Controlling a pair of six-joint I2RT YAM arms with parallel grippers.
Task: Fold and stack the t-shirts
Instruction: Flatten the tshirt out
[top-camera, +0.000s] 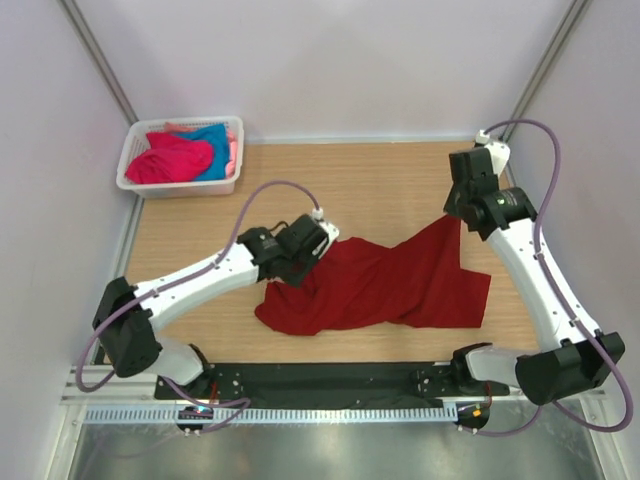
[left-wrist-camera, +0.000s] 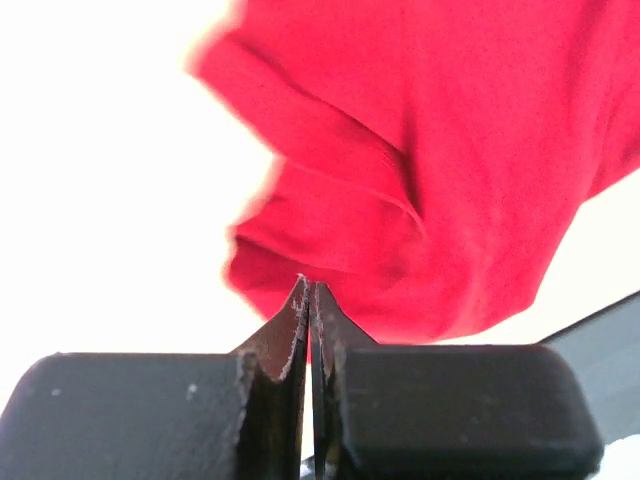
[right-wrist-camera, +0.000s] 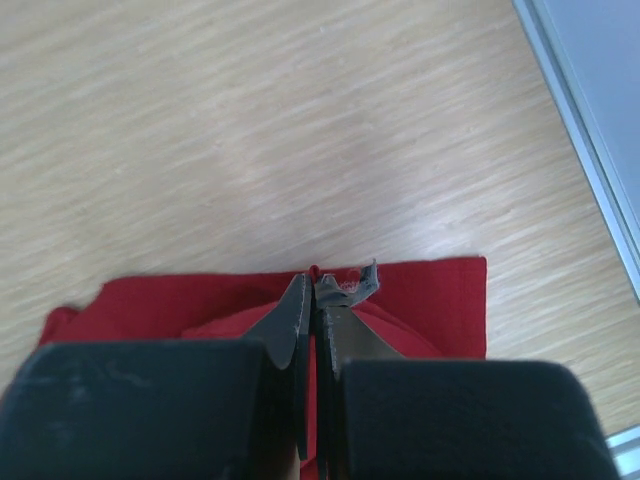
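Cloth pinched at 1 point, mid-table

Dark red t-shirt (top-camera: 390, 285) lay rumpled across centre and lower centre of the wooden table (top-camera: 380, 180), not flat; 1 corner was drawn up into a peak toward the upper right of the top view.

Left gripper (top-camera: 297, 268) sat at the shirt's upper left edge. Wrist view: jaws pressed together, a sliver of red showing in the seam between them, folds of the shirt bunched just past the tips (left-wrist-camera: 308, 290). Background there washed out white.

Right gripper (top-camera: 462, 215) held the raised peak. Its wrist view showed the jaws closed on the hem, red cloth caught between the tips (right-wrist-camera: 315, 280), a scrap of white just right of them. Rest of that edge lay flat on the wood below.

White lattice basket (top-camera: 178, 187) stood in the upper left corner of the table, well apart from both arms. Inside it: a bright pink shirt (top-camera: 170, 160) on the left, a turquoise one (top-camera: 215, 140) beside it on the right.
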